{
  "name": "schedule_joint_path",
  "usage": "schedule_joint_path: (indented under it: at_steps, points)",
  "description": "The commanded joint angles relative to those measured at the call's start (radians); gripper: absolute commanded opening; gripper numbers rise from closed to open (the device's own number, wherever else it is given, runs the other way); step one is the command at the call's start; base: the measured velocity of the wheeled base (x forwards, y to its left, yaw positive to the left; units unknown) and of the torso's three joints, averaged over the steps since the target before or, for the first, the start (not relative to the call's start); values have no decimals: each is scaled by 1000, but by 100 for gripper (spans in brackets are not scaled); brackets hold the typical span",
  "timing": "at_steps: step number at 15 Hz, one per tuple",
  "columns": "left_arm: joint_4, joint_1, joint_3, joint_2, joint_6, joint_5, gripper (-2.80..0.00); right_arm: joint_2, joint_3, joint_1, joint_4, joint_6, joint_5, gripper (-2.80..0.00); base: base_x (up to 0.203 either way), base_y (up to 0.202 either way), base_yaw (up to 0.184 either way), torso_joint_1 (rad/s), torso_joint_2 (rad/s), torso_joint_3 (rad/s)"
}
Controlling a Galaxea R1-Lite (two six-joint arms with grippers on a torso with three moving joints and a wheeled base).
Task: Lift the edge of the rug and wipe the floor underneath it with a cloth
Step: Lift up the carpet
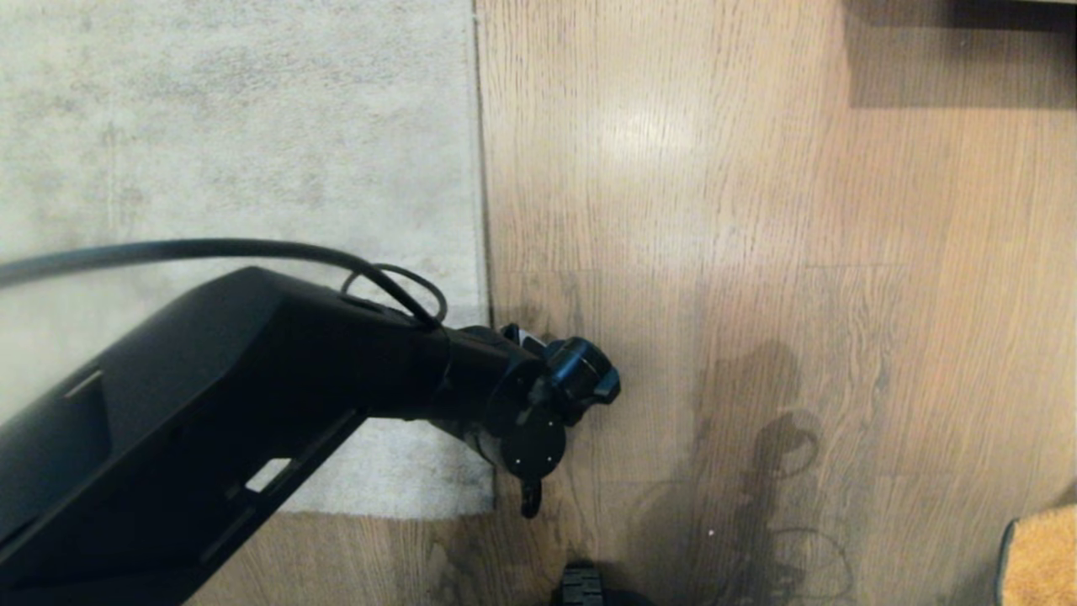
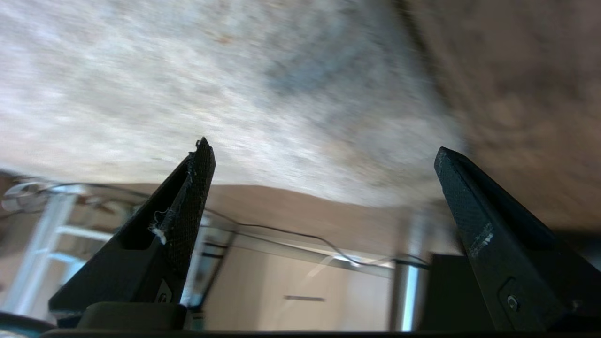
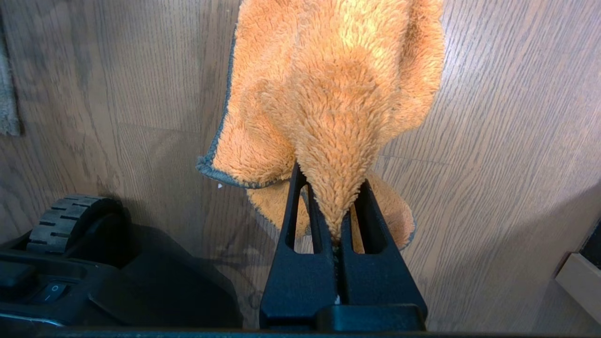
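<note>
Head view, item one: the rug edge (image 1: pixel 481 210), a straight border running away from me, with the pale rug on my left and bare floor (image 1: pixel 757 252) on my right; its near corner lies at the bottom of the rug, close to my base. Item two: my left claw (image 1: pixel 538 497), hanging at the end of the left arm just over that border near the corner, slightly to the floor side. In the left wrist view, its two fingers (image 2: pixel 188 206) stand wide apart with nothing between them, the rug pile filling most of the space beyond and the floor strip alongside. Item three: the cloth (image 3: pixel 328 103), orange and fuzzy with a dark trim, pinched in my right claw (image 3: pixel 335 220), whose jaws are closed tight on a bunched fold; it hangs above the floor well to the right of the rug, showing at the lower right corner of the head view. Judgement: the border lies nearest the left claw, so the lift falls to it; the fingers should straddle the edge across its long axis, near the corner.
</note>
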Motion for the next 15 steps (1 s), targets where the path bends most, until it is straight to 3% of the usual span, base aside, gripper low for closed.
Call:
schedule_joint_path:
  at_steps: [1, 10, 15]
  points:
    - [-5, 16, -19, 31, 11, 44, 0, 1, 0, 0, 0, -1, 1, -280, 0, 0, 0, 0, 0, 0]
    - [-40, 25, -144, 102, 16, 86, 0, 1, 0, 0, 0, -1, 1, -280, 0, 0, 0, 0, 0, 0]
    - [-39, 40, -156, 110, 29, 111, 0, 1, 0, 0, 0, -1, 1, -280, 0, 0, 0, 0, 0, 0]
